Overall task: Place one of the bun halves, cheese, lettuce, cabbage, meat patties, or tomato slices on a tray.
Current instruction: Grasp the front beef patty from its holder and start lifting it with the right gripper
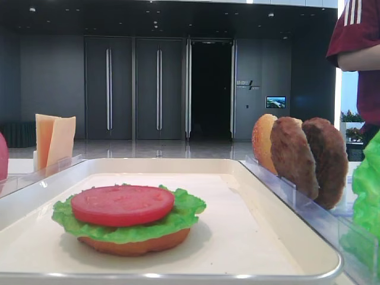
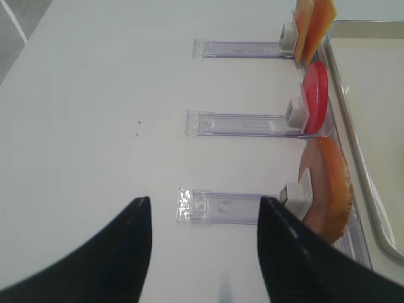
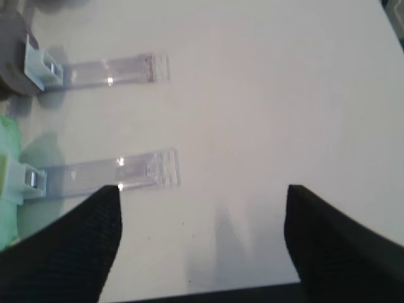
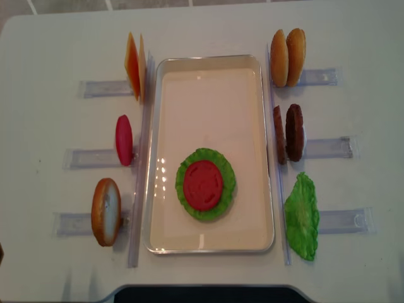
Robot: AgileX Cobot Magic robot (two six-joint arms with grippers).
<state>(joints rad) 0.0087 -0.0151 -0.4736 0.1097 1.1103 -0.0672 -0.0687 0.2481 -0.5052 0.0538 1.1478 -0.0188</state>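
On the cream tray lies a stack: a flat bun half, lettuce and a tomato slice on top. Right of the tray stand two meat patties, two bun halves and another lettuce leaf. To its left stand cheese, a tomato slice and a bun half. My left gripper hangs open over bare table beside that bun half. My right gripper is open over bare table, nothing between its fingers.
Clear plastic racks hold the ingredients upright along both long sides of the tray, their arms reaching outward over the white table. A person in a dark red shirt stands at the far right.
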